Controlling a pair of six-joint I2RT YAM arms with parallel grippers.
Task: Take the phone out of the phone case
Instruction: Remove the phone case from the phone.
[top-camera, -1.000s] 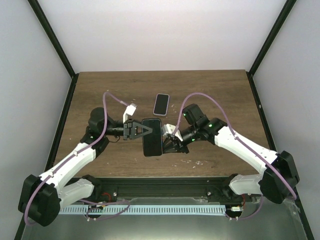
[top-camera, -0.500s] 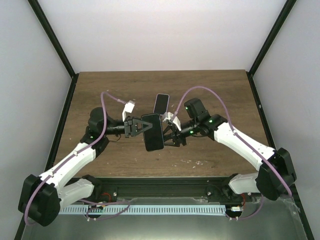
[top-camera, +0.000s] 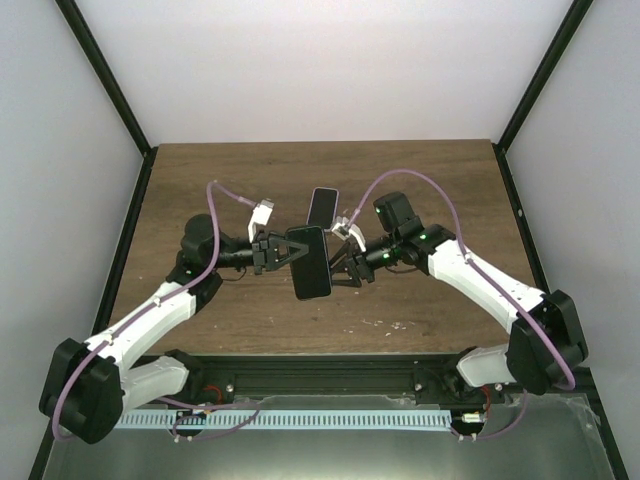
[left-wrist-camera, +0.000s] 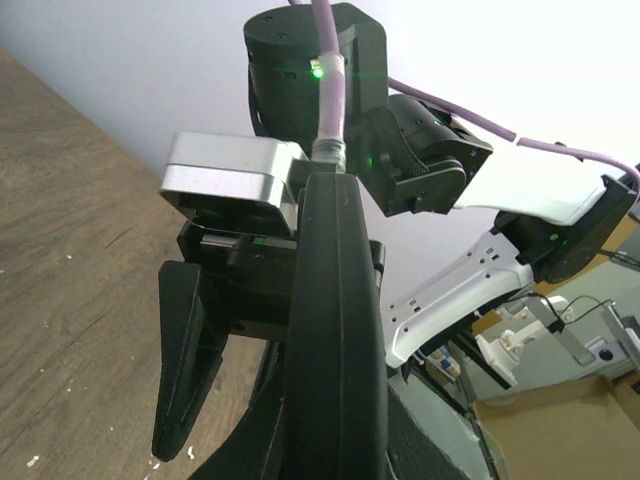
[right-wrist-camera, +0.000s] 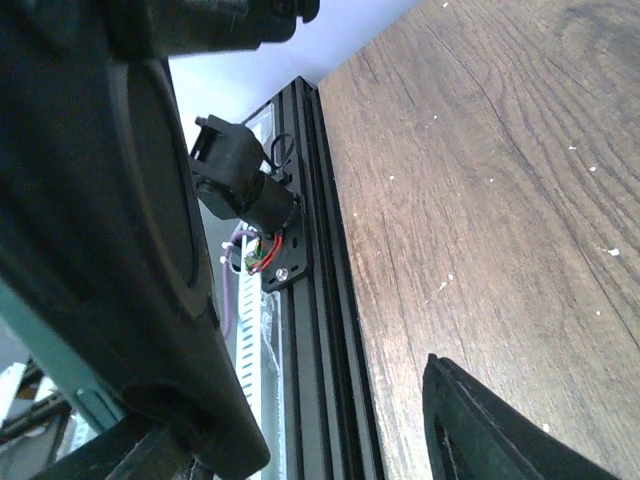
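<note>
- My left gripper (top-camera: 292, 251) has its fingers clamped on the left edge of an all-black phone (top-camera: 311, 262). It holds that phone up off the table (top-camera: 200, 190), between the two arms. In the left wrist view I see the slab edge-on.
- My right gripper (top-camera: 338, 266) sits at the black phone's other edge with its fingers apart. The left wrist view shows one finger (left-wrist-camera: 185, 360) standing off the slab, with wood visible in the gap. The right wrist view shows bare table between its lower finger and the dark mass beside it.
- Another phone (top-camera: 321, 207), not the one I am meant to free, lies flat on the table just beyond the grippers. It shows a thin pale rim. Neither gripper touches it.
- As I judge it, the real work is under way: phone and phone case are together, and both arms are busy with the held slab. I take it that the held one wears a dark cover of its own.
- Next I would keep holding the black phone up. Then I would pin the phone case with one gripper and peel a corner off with the other. The shell looks thin and probably grips tightly, so it calls for a firm hold and a slow pull.
</note>
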